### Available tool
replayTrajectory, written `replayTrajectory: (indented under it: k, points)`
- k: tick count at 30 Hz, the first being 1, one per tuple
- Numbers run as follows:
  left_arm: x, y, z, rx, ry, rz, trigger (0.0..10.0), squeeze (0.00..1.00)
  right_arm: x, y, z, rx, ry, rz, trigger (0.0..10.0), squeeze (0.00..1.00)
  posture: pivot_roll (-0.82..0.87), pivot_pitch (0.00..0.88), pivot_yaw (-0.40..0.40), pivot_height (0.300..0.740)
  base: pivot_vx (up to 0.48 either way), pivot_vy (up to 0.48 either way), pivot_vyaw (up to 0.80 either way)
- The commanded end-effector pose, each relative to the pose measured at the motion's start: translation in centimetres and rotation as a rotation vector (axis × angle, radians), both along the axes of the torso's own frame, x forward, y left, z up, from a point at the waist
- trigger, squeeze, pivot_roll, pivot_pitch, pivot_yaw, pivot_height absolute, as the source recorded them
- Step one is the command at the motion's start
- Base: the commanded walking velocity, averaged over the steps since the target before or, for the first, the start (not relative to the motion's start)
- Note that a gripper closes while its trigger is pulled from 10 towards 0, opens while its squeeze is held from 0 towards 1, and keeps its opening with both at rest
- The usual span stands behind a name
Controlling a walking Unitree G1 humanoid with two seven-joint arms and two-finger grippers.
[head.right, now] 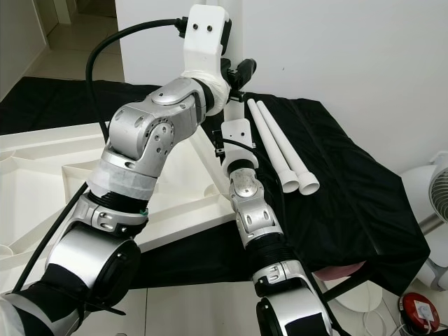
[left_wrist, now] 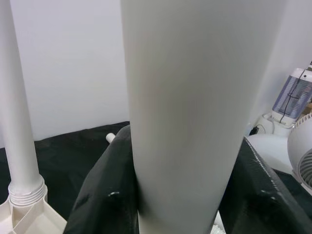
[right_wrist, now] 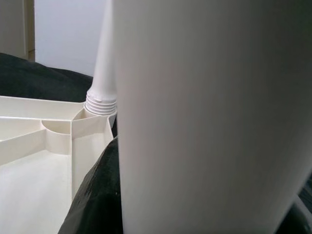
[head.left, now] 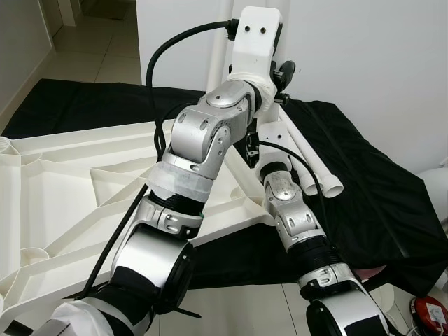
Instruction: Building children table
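Hidden: in the eye views we find both pincers masked by the left arm [head.left: 203, 140] and the white wrist housings. We cannot tell whether both wrist views show one leg or two.
Cut off: the tabletop [head.left: 63, 182] runs out of the eye views on the robot's left. The held leg [left_wrist: 185, 112] is cropped at both ends.
Tabletop: white moulded plastic, underside up with its ribs showing, lying on the black cloth [head.left: 378, 189] that drapes the desk.
Held leg: a plain, smooth white tube, upright.
Left pincer [left_wrist: 183, 200]: clamped on the held leg, with a black finger [left_wrist: 105, 195] against each side.
Right pincer [right_wrist: 195, 214]: closed round a white tube that looks like the same one, dark fingers at both edges.
Standing leg [left_wrist: 17, 122]: one, its ridged collar seated in a corner socket of the tabletop.
Loose legs [head.right: 280, 147]: two, side by side on the cloth, open ends towards us.
Legs counted: four.
Beyond: a white fan [head.right: 437, 203] and a red object [head.right: 420, 308] on the floor.
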State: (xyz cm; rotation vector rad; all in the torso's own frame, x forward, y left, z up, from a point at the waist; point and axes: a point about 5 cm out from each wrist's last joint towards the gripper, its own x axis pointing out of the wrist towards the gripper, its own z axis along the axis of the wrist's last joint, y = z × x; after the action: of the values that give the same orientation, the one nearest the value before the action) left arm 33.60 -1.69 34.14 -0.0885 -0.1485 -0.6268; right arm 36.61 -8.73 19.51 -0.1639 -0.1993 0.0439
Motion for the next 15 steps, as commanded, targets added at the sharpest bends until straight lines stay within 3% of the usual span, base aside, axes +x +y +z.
replayTrajectory:
  k: [1, 2, 3, 15]
  points:
    - [-1.15, -1.31, 1.24, -0.009, -0.06, -0.072, 10.0, 0.0, 0.29, -0.65, -0.83, 0.003, 0.055, -0.035, 10.0, 0.0, 0.0, 0.0, -0.113, 0.74, 0.0, 0.0, 0.0]
    - [-1.15, -1.31, 1.24, -0.009, -0.06, -0.072, 10.0, 0.0, 0.29, -0.65, -0.83, 0.003, 0.055, -0.035, 10.0, 0.0, 0.0, 0.0, -0.113, 0.74, 0.0, 0.0, 0.0]
    - [-1.26, -1.4, 1.32, -0.016, -0.066, -0.086, 10.0, 1.0, 0.36, -0.77, -0.82, 0.014, 0.061, -0.041, 10.0, 0.0, 0.0, 0.0, -0.113, 0.74, 0.0, 0.0, 0.0]
    - [-1.59, -1.51, 1.7, -0.053, -0.07, -0.122, 10.0, 1.0, 0.44, -0.93, -0.84, 0.031, 0.07, -0.053, 10.0, 0.0, 0.0, 0.0, -0.108, 0.74, 0.0, 0.0, 0.0]
